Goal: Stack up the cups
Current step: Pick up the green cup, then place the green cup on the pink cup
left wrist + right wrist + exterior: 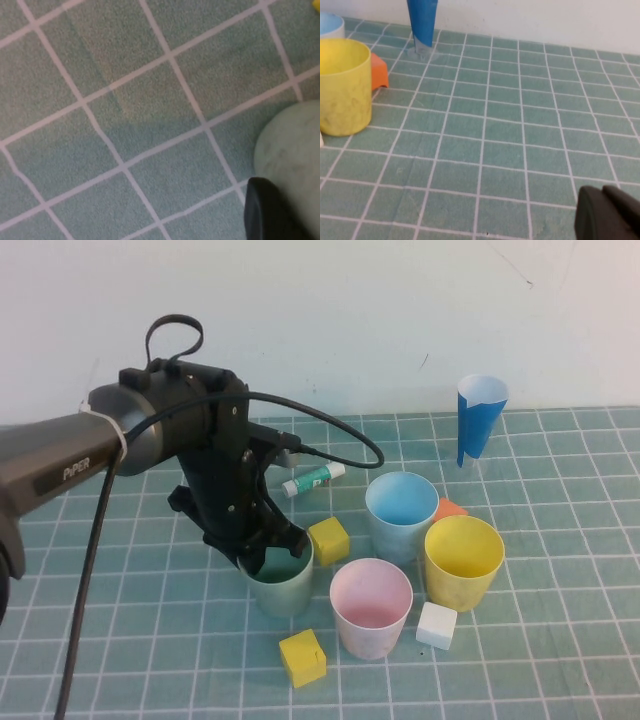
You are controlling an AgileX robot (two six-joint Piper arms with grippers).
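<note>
Four cups stand upright on the gridded mat: green (283,585), light blue (401,502), yellow (463,560) and pink (371,605). My left gripper (268,545) is down at the green cup's rim, on its left side, one finger inside and one outside, shut on the wall. In the left wrist view the outer finger (265,212) lies against the green cup (295,145). My right gripper (607,212) is out of the high view; its fingers are together, high over bare mat, well away from the yellow cup (342,85) and the blue cup (329,25).
Two yellow cubes (328,540) (302,657), a white cube (436,625) and an orange cube (449,508) lie among the cups. A glue stick (313,479) lies behind the green cup. A blue-and-white paper cone (478,420) stands at the back right.
</note>
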